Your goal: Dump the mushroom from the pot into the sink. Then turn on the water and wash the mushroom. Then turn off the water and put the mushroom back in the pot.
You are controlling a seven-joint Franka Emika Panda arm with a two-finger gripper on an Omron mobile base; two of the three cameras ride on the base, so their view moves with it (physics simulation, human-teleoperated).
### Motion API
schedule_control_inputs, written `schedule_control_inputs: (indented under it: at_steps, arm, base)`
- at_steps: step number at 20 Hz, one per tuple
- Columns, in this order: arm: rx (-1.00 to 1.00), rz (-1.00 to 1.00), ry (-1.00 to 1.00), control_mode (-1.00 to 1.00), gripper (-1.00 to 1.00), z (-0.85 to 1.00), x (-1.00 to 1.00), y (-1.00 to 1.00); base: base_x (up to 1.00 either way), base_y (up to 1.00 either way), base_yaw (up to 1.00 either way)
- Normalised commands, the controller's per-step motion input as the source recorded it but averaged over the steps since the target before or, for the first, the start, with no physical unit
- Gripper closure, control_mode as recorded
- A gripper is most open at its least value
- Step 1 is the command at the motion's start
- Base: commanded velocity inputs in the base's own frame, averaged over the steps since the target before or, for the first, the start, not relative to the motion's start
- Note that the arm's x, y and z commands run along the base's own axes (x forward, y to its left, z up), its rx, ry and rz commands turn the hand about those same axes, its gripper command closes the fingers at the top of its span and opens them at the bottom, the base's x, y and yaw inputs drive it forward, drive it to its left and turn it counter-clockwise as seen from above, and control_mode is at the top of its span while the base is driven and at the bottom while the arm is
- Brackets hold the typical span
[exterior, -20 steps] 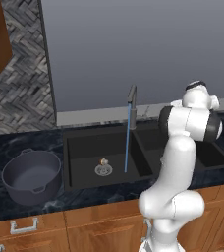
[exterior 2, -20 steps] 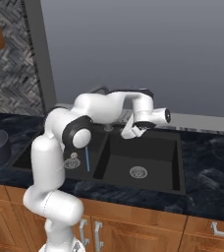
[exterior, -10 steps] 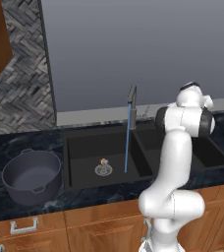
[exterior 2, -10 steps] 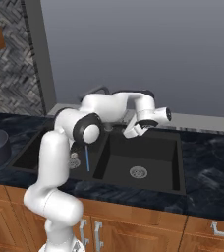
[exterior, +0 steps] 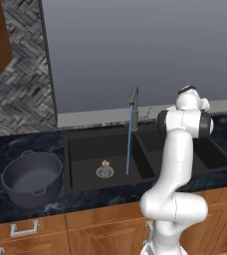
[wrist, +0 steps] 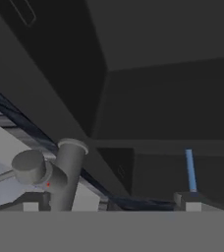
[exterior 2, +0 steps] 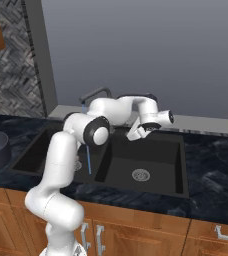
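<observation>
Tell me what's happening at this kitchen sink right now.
A thin blue stream of water runs from the faucet into the left basin of the sink, beside the tiny mushroom near the drain. The pot stands upright on the counter to the left, nothing visible inside. The gripper hovers by the faucet base, holding nothing.

1 pot (exterior: pixel 32 178) | 1 mushroom (exterior: pixel 105 163) | 2 sink basins (exterior: pixel 85 149) | 1 faucet (exterior: pixel 133 97) | 2 drains (exterior: pixel 104 172)
</observation>
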Motion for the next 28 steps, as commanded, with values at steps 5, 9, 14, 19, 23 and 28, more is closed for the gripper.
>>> schedule_control_inputs:
  at_steps: [5, 9, 14, 19, 23, 28]
  arm:
    - [0.0, 0.0, 0.0, -1.0, -1.0, -0.2, 0.3, 0.2]
    - [0.0, 0.0, 0.0, -1.0, -1.0, -0.2, 0.3, 0.22]
    - [0.0, 0.0, 0.0, -1.0, -1.0, -0.17, 0.26, 0.16]
    - [0.0, 0.0, 0.0, -1.0, -1.0, -0.05, 0.24, 0.14]
    - [0.0, 0.0, 0.0, -1.0, -1.0, 0.0, 0.2, 0.09]
    - [0.0, 0.0, 0.0, -1.0, -1.0, 0.0, 0.21, 0.06]
  base:
    - [0.0, 0.0, 0.0]
    - [0.0, 0.0, 0.0]
    - [0.0, 0.0, 0.0]
    - [0.0, 0.0, 0.0]
    - [0.0, 0.0, 0.0]
    - [0.0, 0.0, 0.0]
